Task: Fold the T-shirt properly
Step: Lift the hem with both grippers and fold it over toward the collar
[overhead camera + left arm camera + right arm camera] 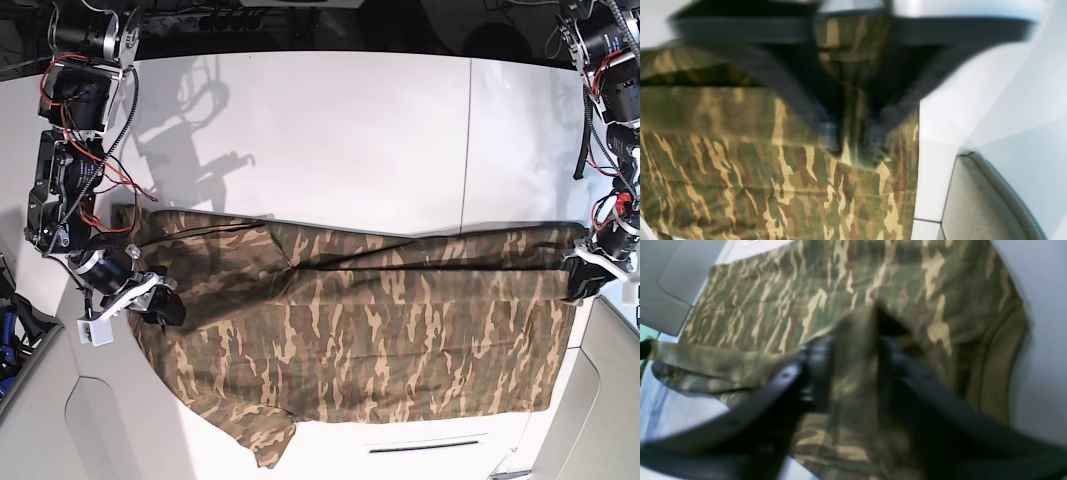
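The camouflage T-shirt (360, 340) lies spread across the white table, its collar end toward the left of the base view and its hem at the right. My left gripper (580, 285) is opening at the T-shirt's hem edge at the right; in the left wrist view (855, 146) cloth runs up between the black fingers. My right gripper (162, 308) is opening at the T-shirt near the collar at the left; the right wrist view (853, 360) shows a fold of cloth between the fingers, with the tan ribbed collar (997, 373) beside it. Both views are blurred.
The white table (330, 140) stretches behind the shirt. A grey rounded panel (610, 400) sits at the right front edge and another (120, 430) at the left front. One sleeve (265, 435) reaches toward the table's front edge.
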You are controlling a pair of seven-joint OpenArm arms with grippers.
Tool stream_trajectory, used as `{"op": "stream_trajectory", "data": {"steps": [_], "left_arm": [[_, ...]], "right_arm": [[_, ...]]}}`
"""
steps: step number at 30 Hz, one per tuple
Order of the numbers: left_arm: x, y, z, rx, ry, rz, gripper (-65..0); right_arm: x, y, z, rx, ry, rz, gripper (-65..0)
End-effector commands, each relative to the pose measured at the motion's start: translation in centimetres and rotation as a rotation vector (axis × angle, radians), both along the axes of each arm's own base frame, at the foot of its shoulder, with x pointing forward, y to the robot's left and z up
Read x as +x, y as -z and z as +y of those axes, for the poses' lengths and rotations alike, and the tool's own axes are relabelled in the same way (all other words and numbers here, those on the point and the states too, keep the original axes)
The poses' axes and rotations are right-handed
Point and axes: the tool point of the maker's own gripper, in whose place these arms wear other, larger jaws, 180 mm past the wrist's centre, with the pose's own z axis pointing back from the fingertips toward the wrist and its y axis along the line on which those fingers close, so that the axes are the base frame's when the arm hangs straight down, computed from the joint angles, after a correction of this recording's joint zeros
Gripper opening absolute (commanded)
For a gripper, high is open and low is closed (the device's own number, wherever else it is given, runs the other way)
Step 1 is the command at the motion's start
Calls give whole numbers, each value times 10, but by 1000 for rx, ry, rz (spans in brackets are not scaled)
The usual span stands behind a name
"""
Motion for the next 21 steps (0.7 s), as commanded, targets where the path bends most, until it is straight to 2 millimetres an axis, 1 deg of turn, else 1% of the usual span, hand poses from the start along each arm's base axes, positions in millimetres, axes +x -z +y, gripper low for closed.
{"op": "stream_trajectory", "data": {"steps": [1,2,3,6,8,10,13,18,21], "left_arm": [[9,-25,10,11,-9,-72,-355],[9,-25,9,7,-9,-71,-325],[8,-25,9,5,-9,-67,-319],[7,-23,9,-26,-12,-49,-319],[5,-19,8,-57,-13,-24,-319],[1,-15,9,-86,-19,5,-319],[-7,-11,13,-129,-38,38,-319],[-17,-11,23,-174,-78,21,-319],[-23,-5,22,-179,-80,34,-310]], "right_arm": [[10,-19,-4,12,12,-62,-344],[9,-17,-4,10,12,-58,-332],[8,-16,-4,6,11,-52,-333],[6,-13,-7,1,10,-30,-333],[5,-12,-13,3,25,-22,-333],[3,-12,-25,4,52,-11,-333],[-1,-12,-49,12,105,7,-333],[-7,-17,-87,30,197,6,-333],[-17,-11,-104,14,226,21,-333]]}}
